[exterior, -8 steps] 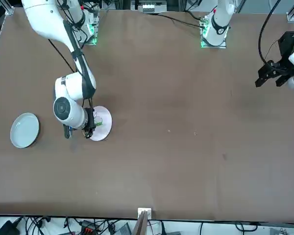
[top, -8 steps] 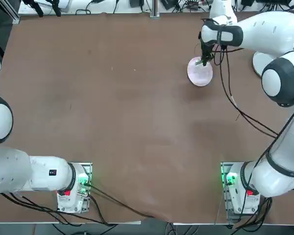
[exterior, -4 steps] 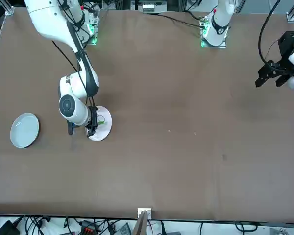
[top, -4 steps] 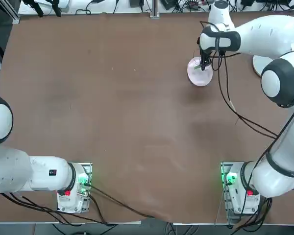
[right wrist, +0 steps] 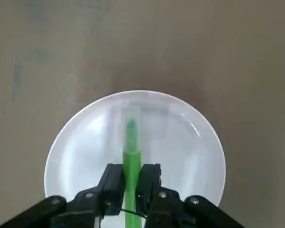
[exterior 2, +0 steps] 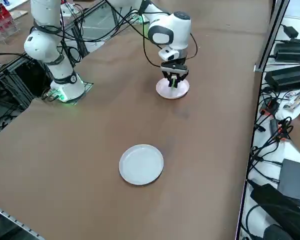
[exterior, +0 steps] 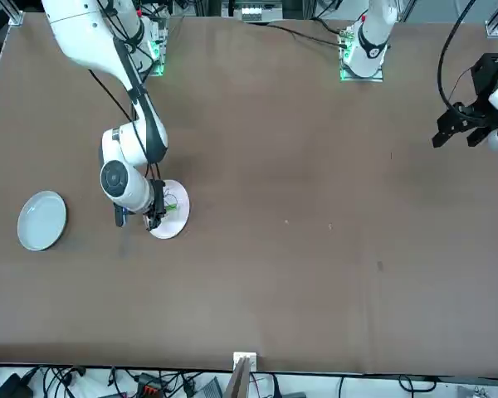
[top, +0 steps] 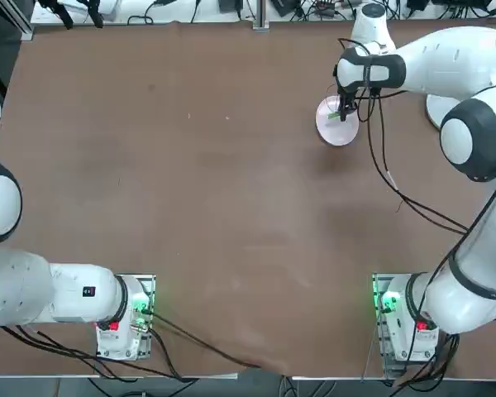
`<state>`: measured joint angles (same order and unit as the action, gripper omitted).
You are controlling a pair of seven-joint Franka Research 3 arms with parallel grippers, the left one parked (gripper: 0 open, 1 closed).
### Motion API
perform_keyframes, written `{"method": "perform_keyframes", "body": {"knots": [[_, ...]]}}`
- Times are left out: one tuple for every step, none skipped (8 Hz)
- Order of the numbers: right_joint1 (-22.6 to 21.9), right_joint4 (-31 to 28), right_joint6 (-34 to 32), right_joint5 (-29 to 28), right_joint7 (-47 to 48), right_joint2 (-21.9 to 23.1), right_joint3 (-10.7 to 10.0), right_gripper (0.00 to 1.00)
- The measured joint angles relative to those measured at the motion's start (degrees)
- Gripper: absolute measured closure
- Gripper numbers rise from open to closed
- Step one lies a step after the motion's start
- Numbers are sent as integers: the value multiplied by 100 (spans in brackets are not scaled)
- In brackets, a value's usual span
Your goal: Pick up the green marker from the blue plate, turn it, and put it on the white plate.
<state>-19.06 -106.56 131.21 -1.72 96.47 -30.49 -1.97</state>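
Note:
My right gripper (right wrist: pixel 131 178) is shut on the green marker (right wrist: pixel 131 156), which sticks out lengthwise from between the fingers over the middle of the white plate (right wrist: pixel 190 142). In the top view the gripper (top: pixel 341 112) sits low over this plate (top: pixel 339 131), with the marker (top: pixel 336 114) a short green streak beside it. I cannot tell whether the marker touches the plate. The blue plate (exterior: pixel 41 220) lies bare, well apart from the white plate (exterior: pixel 176 222); in the right side view it (exterior 2: pixel 141 164) is the nearer of the two.
The brown table (top: pixel 215 190) stretches wide to the robot's left of the plates. Black cables (top: pixel 388 174) hang from the right arm above the table. The far table edge (top: pixel 256 25) runs well beyond the white plate.
The right gripper, still shut on the marker, has shifted a little further over the white plate, away from the blue plate. It has hardly moved in the last half second.

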Motion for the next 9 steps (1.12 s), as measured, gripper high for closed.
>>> {"method": "perform_keyframes", "body": {"knots": [[-40,-14,51,-1,57,-6,0,83],[-80,-36,109,-1,105,-27,1,83],[-113,-55,134,-1,118,-70,0,83],[-146,-63,158,-1,121,-125,1,83],[-165,-64,177,-1,122,-173,1,81],[-172,-64,189,-1,122,-195,0,67],[-178,-63,190,-1,122,-195,0,50],[-183,-54,199,-1,120,-192,0,33],[-187,-33,212,1,60,-168,-2,15]]}}
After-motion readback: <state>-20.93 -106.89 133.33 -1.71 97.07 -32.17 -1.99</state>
